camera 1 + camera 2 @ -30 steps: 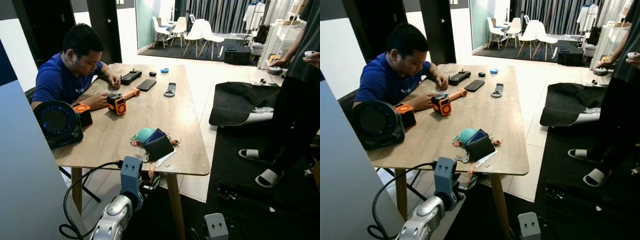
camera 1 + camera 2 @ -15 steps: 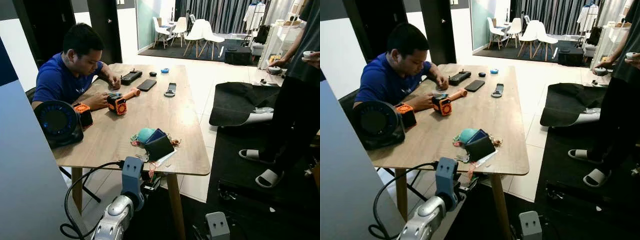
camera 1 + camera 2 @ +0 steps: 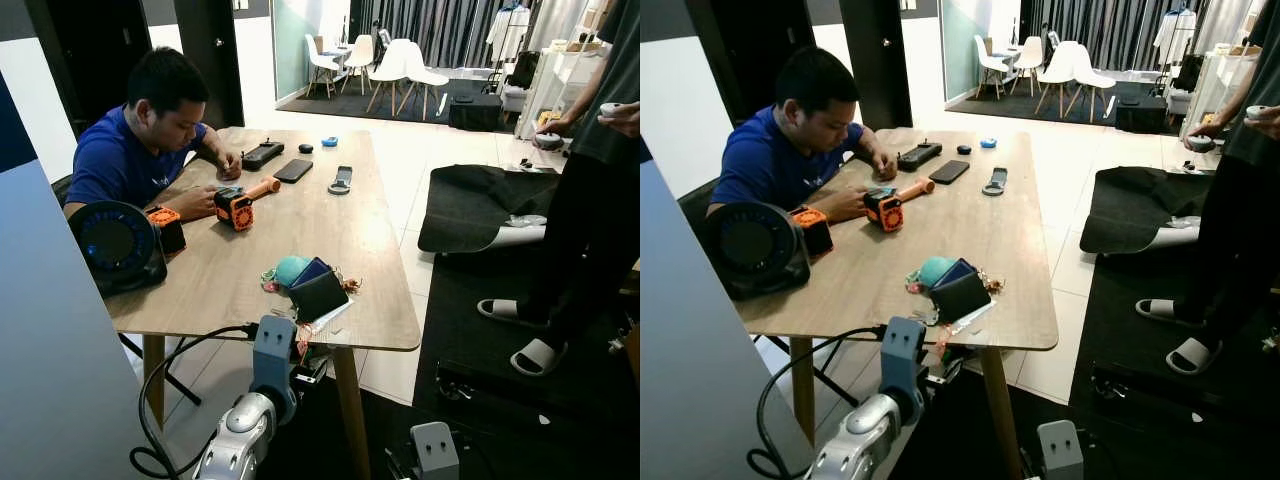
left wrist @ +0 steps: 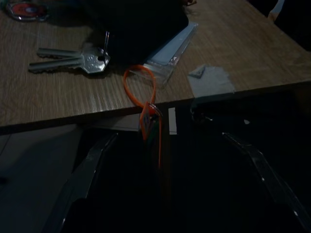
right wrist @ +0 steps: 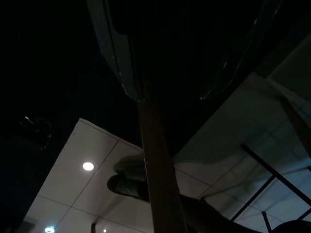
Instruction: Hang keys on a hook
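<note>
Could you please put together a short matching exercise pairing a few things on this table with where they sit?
Things:
1. keys
2. black phone
3. round black fan
4. orange loop

Places:
A. table's left near corner
B. hanging over the near edge
C. far end, near the seated person
D. flat beside the dark pouch

Pairs: 1-D, 2-C, 3-A, 4-B

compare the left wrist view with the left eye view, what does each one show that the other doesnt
Left wrist view alone: close detail at the table's near edge, namely two silver keys lying flat, an orange strap looped over the edge and hanging down, and the left claw open just below it.

Left eye view alone: the wider room, with a seated person working on an orange tool, a black fan, phones farther up the table, and a standing person.

Both: the wooden table and the dark pouch by its edge.
</note>
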